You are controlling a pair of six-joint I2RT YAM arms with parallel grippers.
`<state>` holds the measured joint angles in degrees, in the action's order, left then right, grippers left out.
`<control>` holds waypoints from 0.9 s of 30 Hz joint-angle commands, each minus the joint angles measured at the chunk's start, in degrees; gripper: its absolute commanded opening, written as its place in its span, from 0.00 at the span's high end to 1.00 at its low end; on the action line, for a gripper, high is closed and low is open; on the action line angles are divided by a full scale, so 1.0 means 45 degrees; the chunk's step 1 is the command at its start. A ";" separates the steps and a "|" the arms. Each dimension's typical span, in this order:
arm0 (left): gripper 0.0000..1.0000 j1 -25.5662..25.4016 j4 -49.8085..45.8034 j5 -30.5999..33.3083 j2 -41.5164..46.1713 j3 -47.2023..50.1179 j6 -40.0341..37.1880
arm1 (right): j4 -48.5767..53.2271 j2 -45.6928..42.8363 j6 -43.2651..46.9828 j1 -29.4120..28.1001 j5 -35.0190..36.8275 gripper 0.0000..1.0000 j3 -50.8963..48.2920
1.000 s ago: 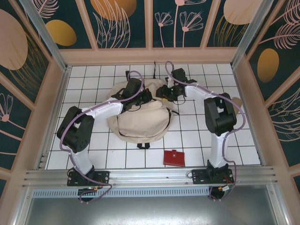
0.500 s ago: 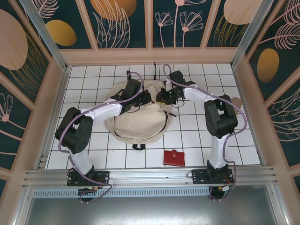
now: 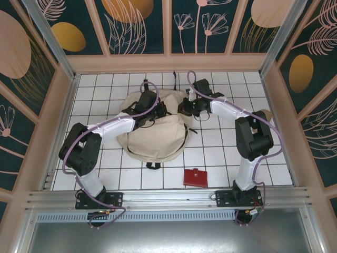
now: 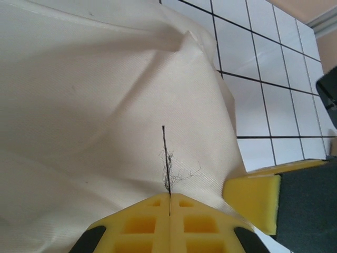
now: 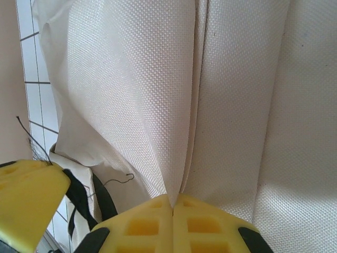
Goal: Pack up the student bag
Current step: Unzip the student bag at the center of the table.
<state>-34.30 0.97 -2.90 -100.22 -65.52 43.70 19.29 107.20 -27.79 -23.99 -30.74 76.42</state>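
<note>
The student bag (image 3: pixel 155 138), a large soft cream fabric backpack with black straps, lies slumped flat on the white tiled worktop (image 3: pixel 105 174). It sits a little left of the middle and reaches toward the far edge. Both arms bend in over its far half, and from above their dark wrists and lilac cables cover much of the bag's top.

The left gripper (image 3: pixel 159 112) is down on the cloth near the bag's top. Its yellow fingers (image 4: pixel 158 224) are pressed tight together with no gap. Cream fabric lies behind their tips, and a frayed black thread (image 4: pixel 164 158) runs out of the seam between them. The right gripper (image 3: pixel 183 109) is just beside it on the bag's right shoulder. It is likewise closed hard, with a sharp fold of the woven cloth pinched between its yellow pads (image 5: pixel 152 224). The two tools are near each other, and a yellow block shows at the edge of each wrist view, probably the other gripper's finger.

A short black strap loop (image 3: pixel 153 165) pokes out from the bag's near side, and another black strap (image 5: pixel 87 197) shows under the fold by the right gripper.

A small flat red wallet (image 3: pixel 195 177) lies near the worktop's near edge, right of middle and between the two arm bases. It is well apart from the bag, with bare tiles between them. A scrap of something tan (image 3: pixel 265 114) shows by the right edge behind the right arm's elbow, too hidden to make out.
</note>
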 commanded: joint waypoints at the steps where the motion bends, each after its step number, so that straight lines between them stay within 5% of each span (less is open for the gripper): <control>1: 1.00 0.0021 -0.0696 0.1569 0.0363 0.0126 -0.0317 | 0.0175 -0.0580 0.0038 0.0174 0.0471 1.00 -0.0351; 20: 1.00 0.0327 -0.3042 0.5813 0.2968 0.1146 -0.0493 | 0.0543 -0.0440 0.0449 0.0195 0.1751 1.00 -0.0470; 27: 1.00 0.1711 -0.2150 0.4464 0.3759 0.2928 -0.0270 | 0.0539 -0.0239 0.0491 0.0252 0.1880 1.00 -0.0405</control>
<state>-29.45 -10.00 17.17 -84.62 -55.33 42.44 19.05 106.96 -26.89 -23.99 -26.63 75.18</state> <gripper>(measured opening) 0.049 0.048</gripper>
